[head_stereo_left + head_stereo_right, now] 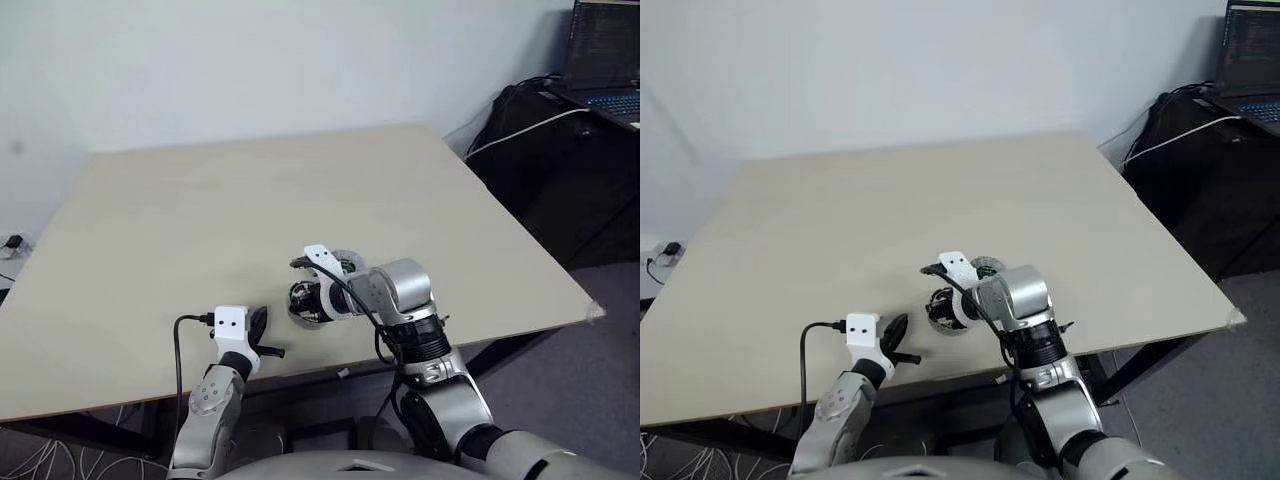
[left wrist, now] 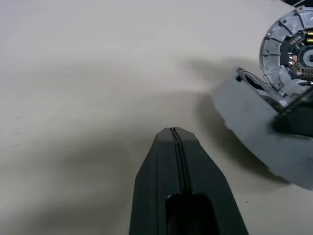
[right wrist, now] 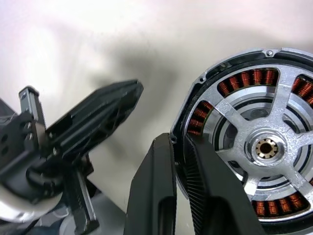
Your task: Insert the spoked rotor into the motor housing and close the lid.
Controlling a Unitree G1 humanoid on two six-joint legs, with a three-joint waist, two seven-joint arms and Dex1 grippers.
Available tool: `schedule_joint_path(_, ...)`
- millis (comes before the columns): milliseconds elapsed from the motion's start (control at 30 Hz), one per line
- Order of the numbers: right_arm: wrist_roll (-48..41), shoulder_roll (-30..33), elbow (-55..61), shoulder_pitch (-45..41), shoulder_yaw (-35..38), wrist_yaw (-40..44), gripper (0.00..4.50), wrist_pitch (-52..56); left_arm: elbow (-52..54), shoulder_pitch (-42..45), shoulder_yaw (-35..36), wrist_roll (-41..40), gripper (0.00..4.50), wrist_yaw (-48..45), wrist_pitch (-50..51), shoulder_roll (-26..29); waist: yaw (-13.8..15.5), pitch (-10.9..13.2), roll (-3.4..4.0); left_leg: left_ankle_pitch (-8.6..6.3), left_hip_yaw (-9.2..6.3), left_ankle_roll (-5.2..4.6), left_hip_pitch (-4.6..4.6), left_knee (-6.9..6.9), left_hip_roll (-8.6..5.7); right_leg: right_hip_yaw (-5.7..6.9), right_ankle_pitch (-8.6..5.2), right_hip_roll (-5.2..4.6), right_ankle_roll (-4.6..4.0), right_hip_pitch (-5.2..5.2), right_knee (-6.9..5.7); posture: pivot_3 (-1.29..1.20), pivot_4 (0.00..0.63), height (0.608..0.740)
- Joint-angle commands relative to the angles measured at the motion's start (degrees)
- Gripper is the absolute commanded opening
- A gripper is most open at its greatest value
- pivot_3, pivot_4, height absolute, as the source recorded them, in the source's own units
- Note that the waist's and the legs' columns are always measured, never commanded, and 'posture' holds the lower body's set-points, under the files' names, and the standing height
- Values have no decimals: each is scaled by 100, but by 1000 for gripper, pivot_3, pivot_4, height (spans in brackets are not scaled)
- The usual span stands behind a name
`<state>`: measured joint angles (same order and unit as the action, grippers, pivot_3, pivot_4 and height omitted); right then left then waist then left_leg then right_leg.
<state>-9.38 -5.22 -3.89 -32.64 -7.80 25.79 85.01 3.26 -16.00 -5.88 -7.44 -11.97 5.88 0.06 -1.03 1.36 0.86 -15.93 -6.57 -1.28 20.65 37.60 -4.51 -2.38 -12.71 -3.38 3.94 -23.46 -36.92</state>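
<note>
The motor housing (image 3: pixel 254 77) shows copper coils, and the silver spoked rotor (image 3: pixel 266 147) sits inside it. It is near the table's front edge, tipped up on its rim (image 1: pixel 305 318). My right gripper (image 3: pixel 177 142) reaches in from the right and is shut on that rim, which runs between its fingers. A second silver disc, which I take for the lid (image 1: pixel 347 264), lies flat just behind my right wrist. My left gripper (image 1: pixel 262 338) is shut and holds nothing. It hovers low over the table a little to the left of the housing.
The light wooden table (image 1: pixel 250 200) has bare surface to the left and far side. Its front edge runs right under both hands. Beyond the right edge stands a dark desk with a laptop (image 1: pixel 605 60) and a white cable.
</note>
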Motion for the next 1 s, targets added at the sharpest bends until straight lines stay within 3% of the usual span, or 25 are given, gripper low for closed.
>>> schedule_joint_path(33,-347,-230,366,-202,264,-25,1189,-146,164,55,-7,-42,0,-10,-20,-5,-12,0,0,2,-1,0,0,0,0,1,0,0,0,0,-1,0,0,740)
schedule_joint_path(167,-545,-183,587,-344,300,-38,1189,-87,143,76,-3,-50,0,-23,-19,-3,-40,0,0,3,-3,-1,1,-2,2,1,1,4,-1,-2,0,0,0,740)
schedule_joint_path(333,-639,290,696,-420,-168,131,1189,-600,114,109,-7,-62,0,-48,-12,-9,-39,0,0,3,-5,-1,2,-4,-1,2,0,0,-3,-2,2,0,0,740)
schedule_joint_path(500,-404,870,408,-201,-1102,266,1189,-1341,114,111,-11,-70,0,-53,-14,-10,-44,0,0,3,-5,-1,2,-5,0,3,0,0,-3,0,3,0,0,740)
schedule_joint_path(767,-411,903,-11,-55,-1340,234,1189,-1825,157,69,7,-57,0,-27,-12,-16,-24,0,-2,4,-5,-3,1,-3,0,2,0,0,-2,1,4,0,0,740)
schedule_joint_path(1000,-464,1032,491,-10,-1558,493,1189,-2433,165,74,1,-36,0,-20,-6,-1,-16,0,-2,3,-6,-3,1,-4,0,4,0,1,-2,1,4,0,0,740)
